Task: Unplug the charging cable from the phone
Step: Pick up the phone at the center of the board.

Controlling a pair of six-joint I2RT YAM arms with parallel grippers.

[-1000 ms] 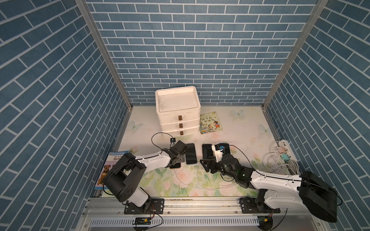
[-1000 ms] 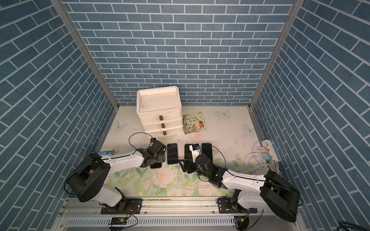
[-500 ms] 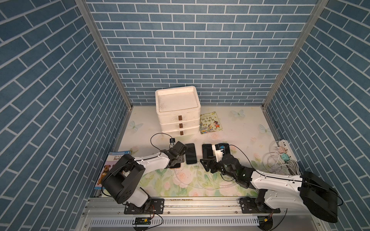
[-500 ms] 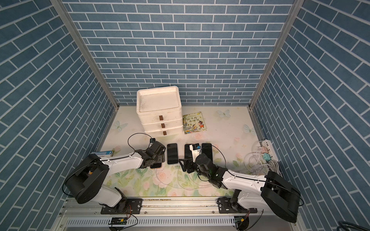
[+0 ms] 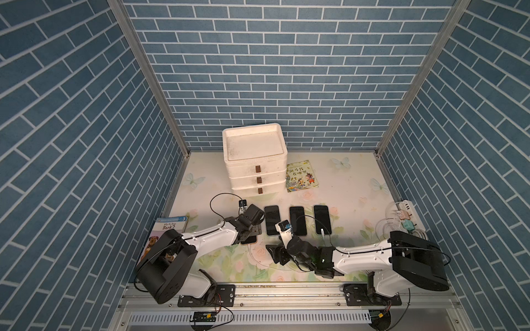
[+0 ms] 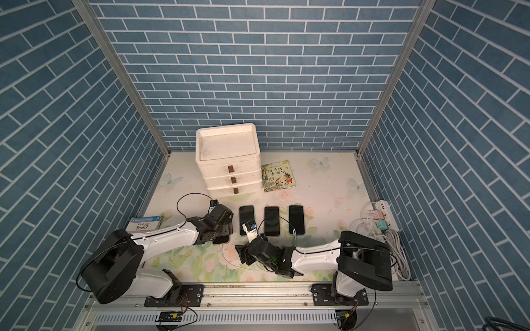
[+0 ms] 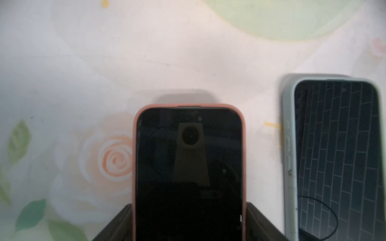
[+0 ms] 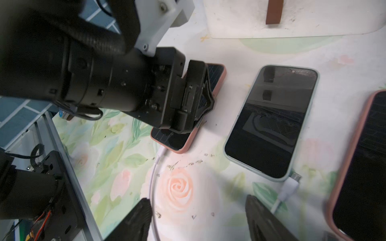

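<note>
The left gripper [image 8: 191, 98] clamps the pink-cased phone [image 7: 189, 167] by its long edges. The right gripper [image 8: 196, 200] hangs open and empty over the white charging cable [image 8: 152, 183]. Expect the cable to be light and limp. Grip the stiff plug [image 8: 162, 153] at the phone's near end and pull straight.

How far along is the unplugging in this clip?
Done: left claw clamps the pink-cased phone by its sides. In hand: the open right claw sits over the white cable, near its plug. Left: grasp the plug, still seated in the phone, and pull it out.
</note>
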